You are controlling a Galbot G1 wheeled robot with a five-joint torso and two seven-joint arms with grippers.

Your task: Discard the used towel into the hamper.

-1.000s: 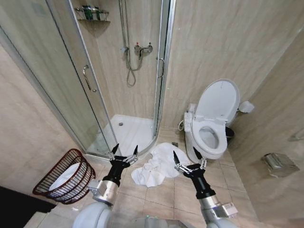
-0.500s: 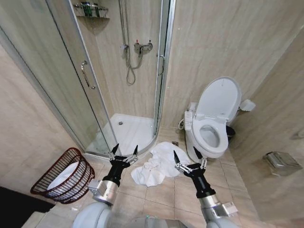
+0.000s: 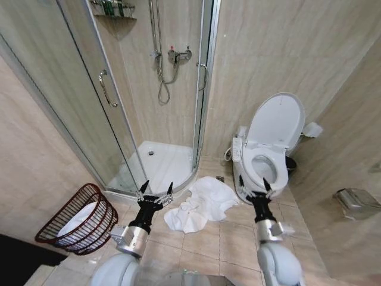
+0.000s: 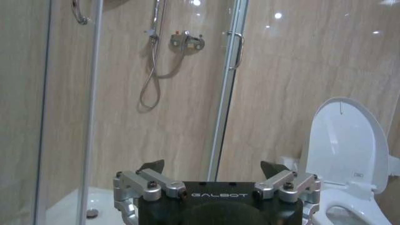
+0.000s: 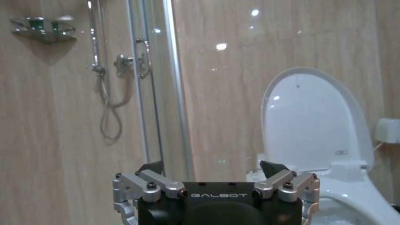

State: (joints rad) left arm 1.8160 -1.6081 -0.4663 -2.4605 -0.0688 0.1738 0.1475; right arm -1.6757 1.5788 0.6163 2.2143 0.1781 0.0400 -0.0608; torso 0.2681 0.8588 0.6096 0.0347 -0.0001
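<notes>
Since the earlier frames the right arm has been swung to the right and its wrist turned, so that the right gripper is now seen narrow-on just in front of the toilet, where before it was held nearer the middle with its fingers fanned wide toward the camera; the whole scene has also been shifted slightly by the head camera. The left gripper is held as before, low at the near left of the floor, its two black pointed fingers spread apart with nothing between them. In the right wrist view the right gripper is likewise shown with its fingertips set wide apart and nothing grasped. The white towel is crumpled on the beige floor tiles, between the two grippers and touched by neither, just near the curved edge of the shower tray. The hamper is found at the far left, tilted, beside the glass shower door, with something white lying inside it. The toilet's lid is raised against the wall. A shower hose and mixer are mounted on the far tiled wall.
</notes>
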